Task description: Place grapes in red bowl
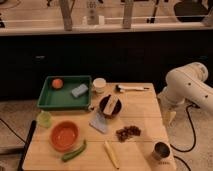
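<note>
The grapes (128, 132), a small dark reddish bunch, lie on the wooden table (145, 107) right of centre, near the front. At the front left sits the red bowl (64, 135), round, shallow and empty. My white arm (189, 86) is folded at the table's right side. Its gripper (170, 116) points down just past the right edge, well to the right of the grapes and above them. It is open and holds nothing.
A green tray (50, 102) at the back left holds an orange and a blue sponge. Also on the table: a white cup (99, 85), a dark bowl (103, 106), a blue cloth (98, 122), a pale-green cup (44, 118), a green vegetable (74, 151), a yellow item (111, 153), a metal can (160, 151), a utensil (131, 88).
</note>
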Action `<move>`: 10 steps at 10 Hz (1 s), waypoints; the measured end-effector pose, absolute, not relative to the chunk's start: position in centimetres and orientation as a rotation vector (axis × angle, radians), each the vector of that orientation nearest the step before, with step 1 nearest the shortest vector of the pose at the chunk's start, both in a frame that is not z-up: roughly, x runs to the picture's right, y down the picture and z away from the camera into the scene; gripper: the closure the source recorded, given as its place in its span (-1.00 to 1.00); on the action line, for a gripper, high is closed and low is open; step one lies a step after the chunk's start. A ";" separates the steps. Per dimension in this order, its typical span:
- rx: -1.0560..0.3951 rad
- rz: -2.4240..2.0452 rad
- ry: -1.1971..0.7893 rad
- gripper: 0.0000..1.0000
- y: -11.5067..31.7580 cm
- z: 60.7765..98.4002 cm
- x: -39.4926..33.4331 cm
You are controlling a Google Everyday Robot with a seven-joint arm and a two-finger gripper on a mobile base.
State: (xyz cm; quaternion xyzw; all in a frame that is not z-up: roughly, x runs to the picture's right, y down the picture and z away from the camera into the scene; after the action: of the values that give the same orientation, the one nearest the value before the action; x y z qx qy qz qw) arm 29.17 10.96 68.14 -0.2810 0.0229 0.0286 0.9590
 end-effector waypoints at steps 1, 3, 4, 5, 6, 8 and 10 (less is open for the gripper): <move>-0.570 0.058 0.047 -0.60 11.0 68.1 29.2; -0.570 0.058 0.047 -0.60 11.0 68.1 29.2; -0.570 0.057 0.047 -0.60 11.0 68.1 29.2; -0.575 0.043 0.050 -0.60 11.5 68.1 28.9; -0.582 0.009 0.055 -0.60 12.8 68.2 28.0; -0.586 -0.021 0.059 -0.60 13.8 68.2 26.8; -0.588 -0.050 0.061 -0.60 14.4 68.3 26.5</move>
State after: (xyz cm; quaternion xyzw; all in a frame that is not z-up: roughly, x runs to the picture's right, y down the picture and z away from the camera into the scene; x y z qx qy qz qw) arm 26.54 14.37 68.31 -0.2898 0.0298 -0.0246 0.9563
